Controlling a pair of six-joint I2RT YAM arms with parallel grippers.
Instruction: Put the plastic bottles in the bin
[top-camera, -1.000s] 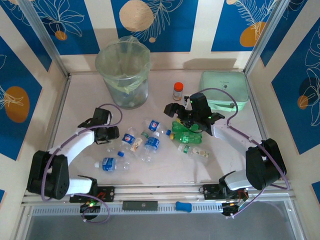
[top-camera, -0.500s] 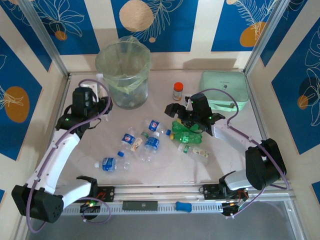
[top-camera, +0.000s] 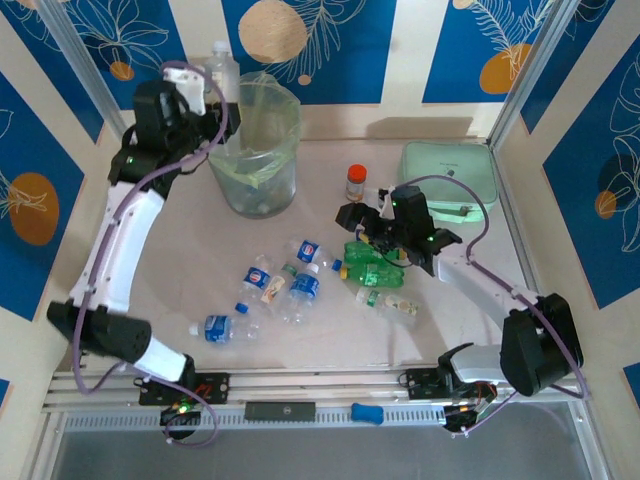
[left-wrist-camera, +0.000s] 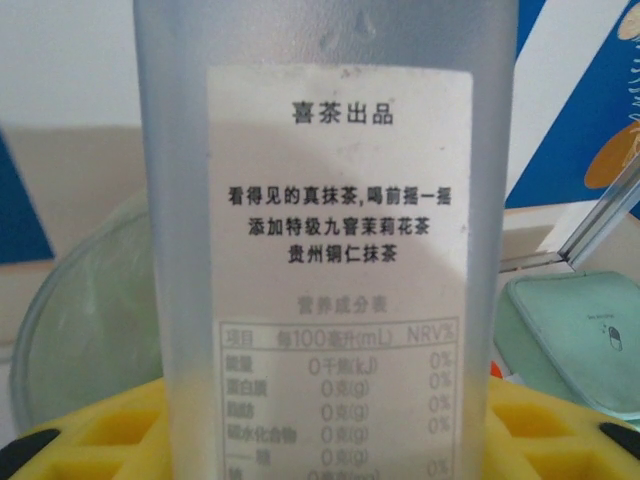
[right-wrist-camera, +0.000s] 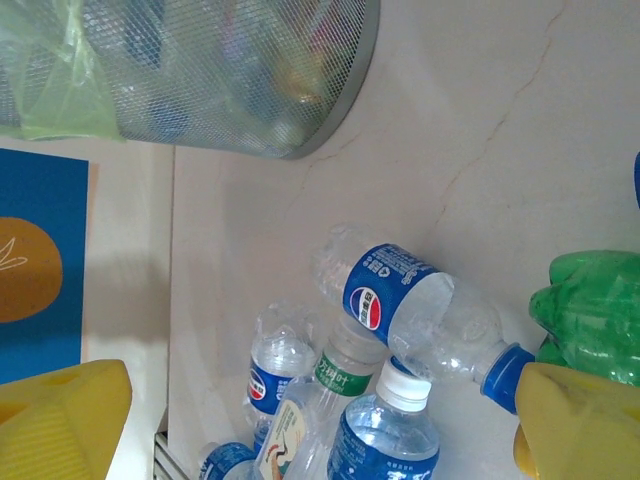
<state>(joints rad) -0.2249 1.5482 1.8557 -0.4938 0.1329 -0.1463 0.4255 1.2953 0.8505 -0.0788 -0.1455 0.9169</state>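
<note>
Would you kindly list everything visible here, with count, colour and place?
Tall round translucent bin: one, pale green, bag-lined, far left.
Frosted plastic bottle with white label: one, raised beside the bin's rim.
Small clear plastic bottles: about six, mostly blue labels, lying mid-table.
See-through green bottles: about two, lying right of those.
Clear bottle with pale label: one, just nearer than the green ones.
Rectangular case: one, mint green, far right.
Short orange-capped jar: one, upright, between bin and case.
Blue object: one, on the near rail.
Left gripper: shut on the frosted bottle.
Right gripper: open, over the green bottles.
</note>
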